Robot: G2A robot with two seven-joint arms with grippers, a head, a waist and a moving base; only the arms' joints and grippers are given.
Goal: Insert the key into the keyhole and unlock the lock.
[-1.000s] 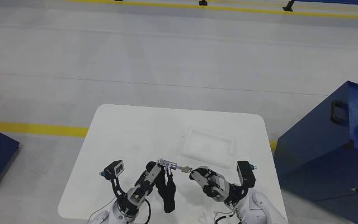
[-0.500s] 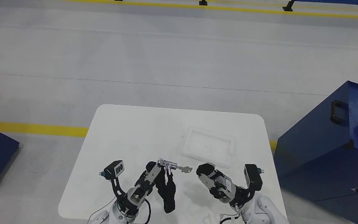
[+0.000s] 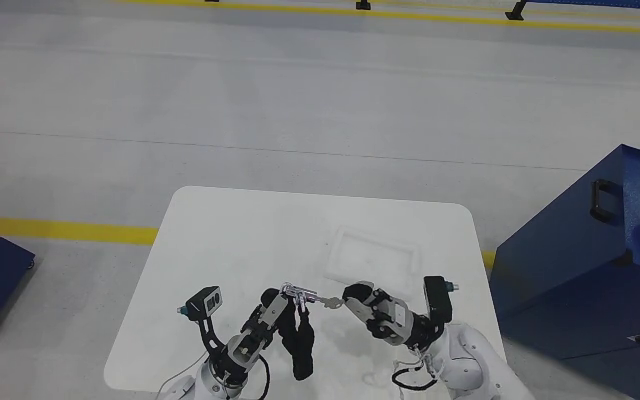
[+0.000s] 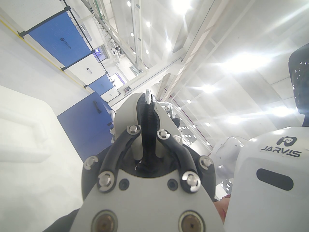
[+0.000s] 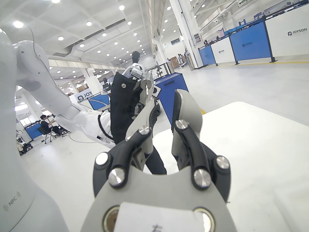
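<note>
Item 1: white rectangular desk (image 3: 220, 250), matte top, four rounded corners, thin plain edge. Long sides run from 9 o'clock to 3 o'clock in the top view. The surface is level and of one even colour throughout.

Item 2: white shallow rectangular tray (image 3: 335, 252), rounded corners, low raised rim around a flat sunken floor. It lies flat, directly on the desk, toward 2 o'clock from the desk's centre and well in from every edge. Its long sides run nearly parallel to the desk's far edge, slightly skewed. The colour nearly matches the desk; a faint shadow marks its outline.
</note>
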